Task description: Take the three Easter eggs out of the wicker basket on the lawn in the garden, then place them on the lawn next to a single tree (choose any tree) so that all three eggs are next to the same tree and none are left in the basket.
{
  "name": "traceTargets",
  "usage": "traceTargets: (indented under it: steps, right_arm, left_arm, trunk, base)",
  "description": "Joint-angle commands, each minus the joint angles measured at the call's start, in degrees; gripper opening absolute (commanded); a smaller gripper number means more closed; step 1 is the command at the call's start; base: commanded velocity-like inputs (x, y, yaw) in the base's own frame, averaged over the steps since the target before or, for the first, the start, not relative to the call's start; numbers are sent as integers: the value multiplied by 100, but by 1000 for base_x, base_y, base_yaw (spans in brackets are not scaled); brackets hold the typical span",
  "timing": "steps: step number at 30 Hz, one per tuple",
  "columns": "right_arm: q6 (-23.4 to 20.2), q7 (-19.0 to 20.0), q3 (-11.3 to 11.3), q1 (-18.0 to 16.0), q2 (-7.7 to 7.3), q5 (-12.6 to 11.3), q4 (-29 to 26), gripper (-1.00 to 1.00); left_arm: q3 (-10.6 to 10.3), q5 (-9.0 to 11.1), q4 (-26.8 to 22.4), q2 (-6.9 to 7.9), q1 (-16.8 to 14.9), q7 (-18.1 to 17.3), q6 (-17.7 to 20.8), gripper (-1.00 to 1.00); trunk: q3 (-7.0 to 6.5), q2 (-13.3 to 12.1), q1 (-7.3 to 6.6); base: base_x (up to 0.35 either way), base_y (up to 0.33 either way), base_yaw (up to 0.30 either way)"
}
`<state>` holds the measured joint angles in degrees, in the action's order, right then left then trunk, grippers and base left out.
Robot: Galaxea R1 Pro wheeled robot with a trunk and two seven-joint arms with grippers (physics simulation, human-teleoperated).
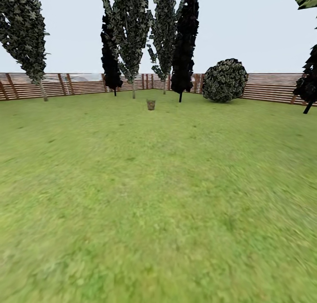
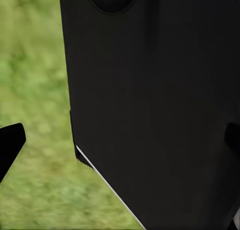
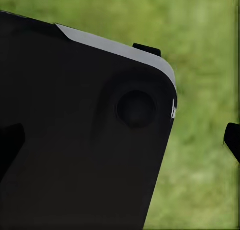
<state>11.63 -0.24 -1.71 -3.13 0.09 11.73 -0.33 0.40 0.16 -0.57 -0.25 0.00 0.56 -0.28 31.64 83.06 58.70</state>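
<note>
Your basket (image 1: 151, 104) sits dead ahead at 12 o'clock, far across the lawn (image 1: 158, 197), just short of the trees (image 1: 130, 34) by the fence (image 1: 273, 87). Neither arm's nearer, so you drive first. Can't see inside it, eggs unconfirmed. Both claws: can't tell if open or closed, dark robot body blocks them.

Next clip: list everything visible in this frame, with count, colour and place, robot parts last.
wicker basket: one, brown, far off on the grass near the fence; contents too small to tell.
lawn: one, green, foreground to fence.
pale-trunked trees: three, dark foliage flecked green, along the fence.
black trees: three, black, two by the fence, one at right edge.
bush: one, round, dark green, right of the trees.
fence: one, brown slats, across the back.
robot body: black, close before both wrist cameras.
left end effector: black fingertips at frame edges, apart.
right end effector: same.
</note>
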Motion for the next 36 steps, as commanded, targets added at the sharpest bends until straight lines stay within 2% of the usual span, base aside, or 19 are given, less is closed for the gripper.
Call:
traceTargets:
  steps: [1,29,36]
  right_arm:
    - [15,-3,-14,-3,0,14,5,100]
    - [3,-3,-16,-3,2,18,3,100]
    - [8,-3,14,-3,19,-43,23,100]
  left_arm:
    - [4,2,-5,-1,0,6,-3,100]
    - [4,2,-5,-1,0,6,2,100]
    - [4,2,-5,-1,0,6,1,100]
  trunk:
    - [5,2,3]
    - [5,2,3]
    - [5,2,3]
  base:
    - [323,0,0]
    - [323,0,0]
    - [323,0,0]
